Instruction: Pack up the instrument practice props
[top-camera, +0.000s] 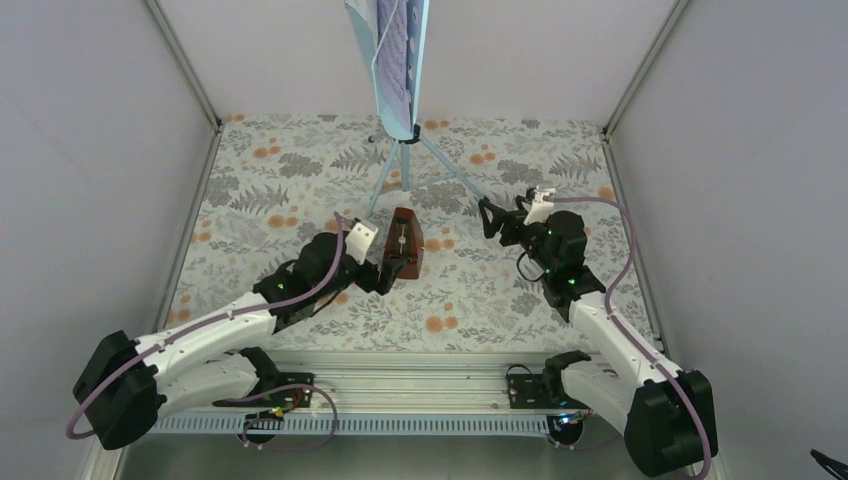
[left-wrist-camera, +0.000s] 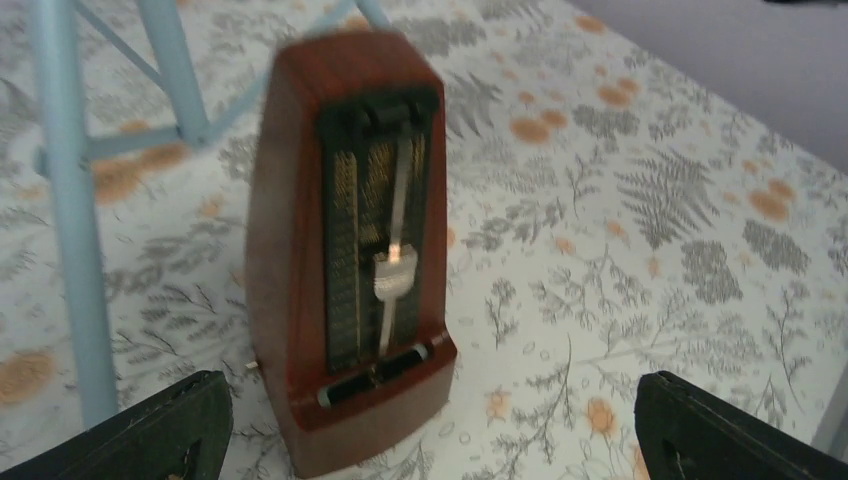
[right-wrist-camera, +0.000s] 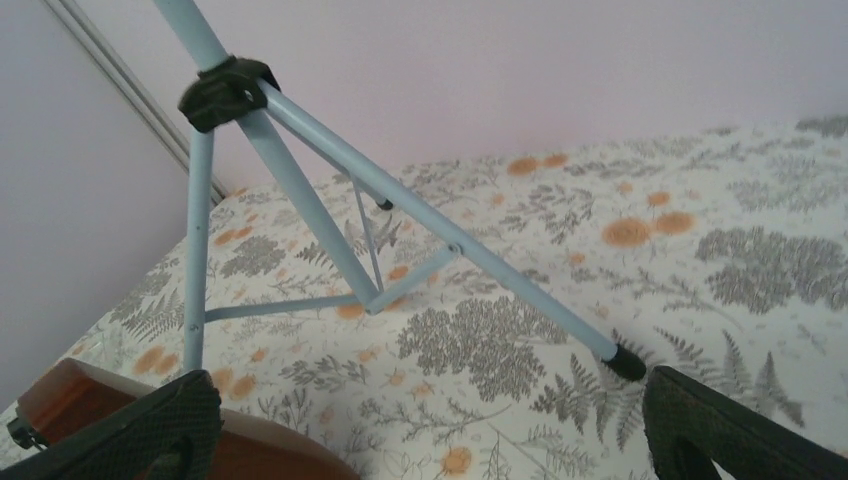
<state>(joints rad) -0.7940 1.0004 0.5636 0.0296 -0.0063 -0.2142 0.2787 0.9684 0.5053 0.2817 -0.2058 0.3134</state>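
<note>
The reddish-brown pyramid metronome (top-camera: 405, 243) (left-wrist-camera: 350, 250) stands upright on the floral cloth with its pendulum showing. My left gripper (top-camera: 385, 268) (left-wrist-camera: 435, 415) is open just in front of it, and the metronome's base sits toward the left finger. Behind it rises the pale-blue music stand (top-camera: 407, 150) (right-wrist-camera: 430, 235) with sheet-music pages (top-camera: 393, 45) on its desk. My right gripper (top-camera: 487, 216) (right-wrist-camera: 430, 425) is open and empty, high over the cloth by the tripod's right foot (right-wrist-camera: 628, 362). A brown corner of the metronome (right-wrist-camera: 80, 405) shows beside its left finger.
White enclosure walls (top-camera: 100, 150) close in the left, right and back. The tripod legs (left-wrist-camera: 65, 200) spread over the middle of the floral cloth (top-camera: 300, 180). A metal rail (top-camera: 420, 380) holding both arm bases runs along the near edge.
</note>
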